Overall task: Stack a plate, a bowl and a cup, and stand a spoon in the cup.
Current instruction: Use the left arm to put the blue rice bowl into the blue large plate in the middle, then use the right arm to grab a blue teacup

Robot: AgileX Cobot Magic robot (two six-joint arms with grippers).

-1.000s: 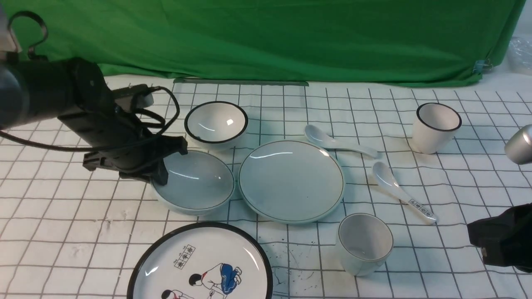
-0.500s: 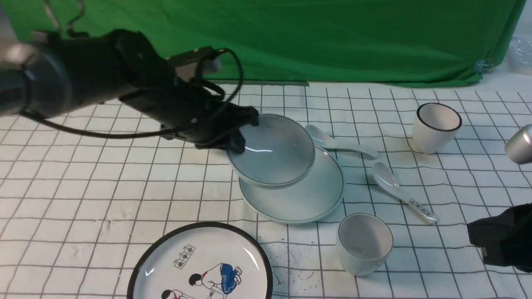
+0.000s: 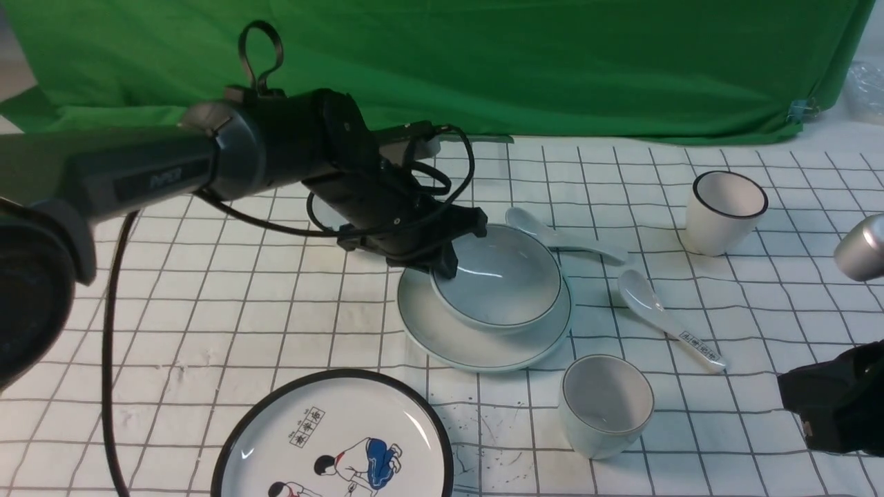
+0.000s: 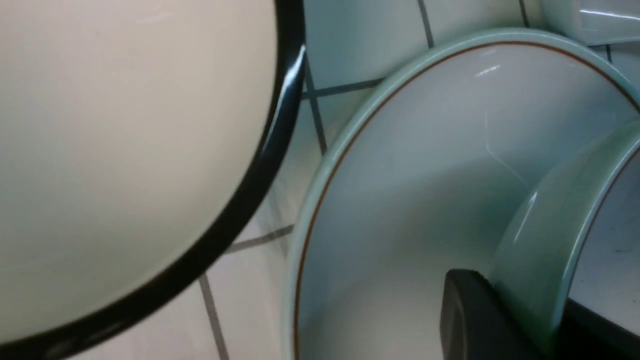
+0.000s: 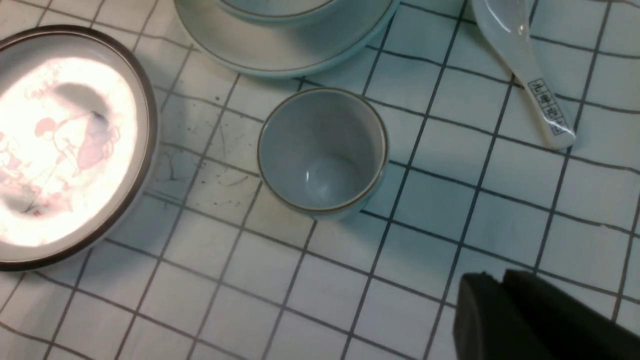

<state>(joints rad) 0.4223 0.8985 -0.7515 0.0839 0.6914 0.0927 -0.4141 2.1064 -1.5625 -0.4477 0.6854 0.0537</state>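
Left gripper (image 3: 454, 250) on bowl (image 3: 504, 283) rim, seemingly atop plate (image 3: 428, 324).

The left tool (image 4: 530, 320) pinches the wall of the pale bowl (image 4: 545, 220), which rests on the thin-lined plate (image 4: 400, 150); beyond it, a black-rimmed bowl (image 4: 125, 150) on the gridded worktop (image 4: 240, 310).

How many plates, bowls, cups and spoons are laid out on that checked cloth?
Plates: 2, plain plate and cartoon plate
Bowls: 2, wide bowl and black-rimmed bowl
Cups: 2, squat cup and black-rimmed cup
Spoons: 2, plain spoon and printed spoon
Total: 8
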